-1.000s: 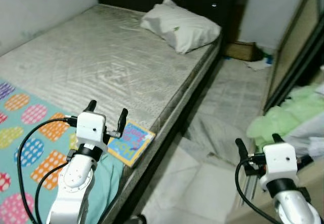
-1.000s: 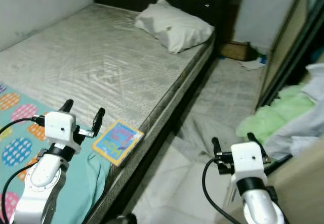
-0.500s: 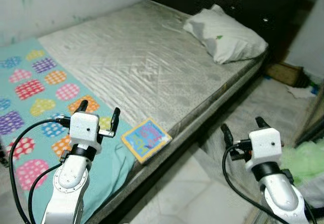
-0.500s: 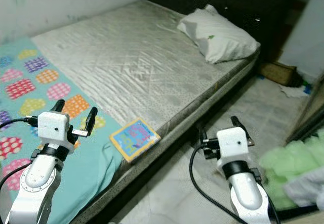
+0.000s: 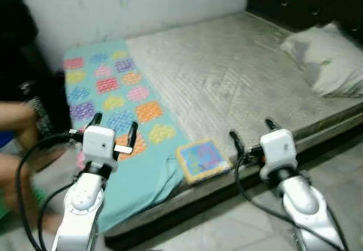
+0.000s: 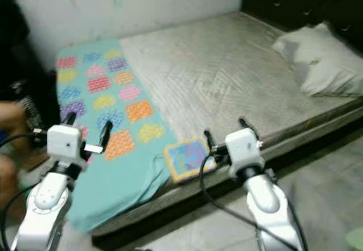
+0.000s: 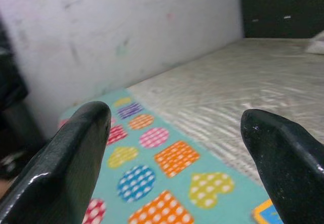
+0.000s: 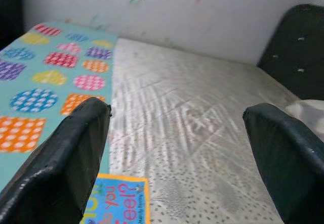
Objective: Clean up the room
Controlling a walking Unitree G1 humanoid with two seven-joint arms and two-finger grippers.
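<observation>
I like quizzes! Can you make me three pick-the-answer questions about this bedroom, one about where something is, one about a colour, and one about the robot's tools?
1. Where does the book lie?
A. on the pillow
B. at the mattress edge, beside the blanket
C. on the floor

2. What is the blanket's main colour?
A. teal
B. red
C. black

3. How are the left tool and right tool?
A. both open, holding nothing
B. both shut
C. one holds the book

Answers: 1 B, the book sits at the near edge by the blanket; 2 A, teal with coloured patches; 3 A, the wrist views show fingers spread apart, nothing between.
</observation>
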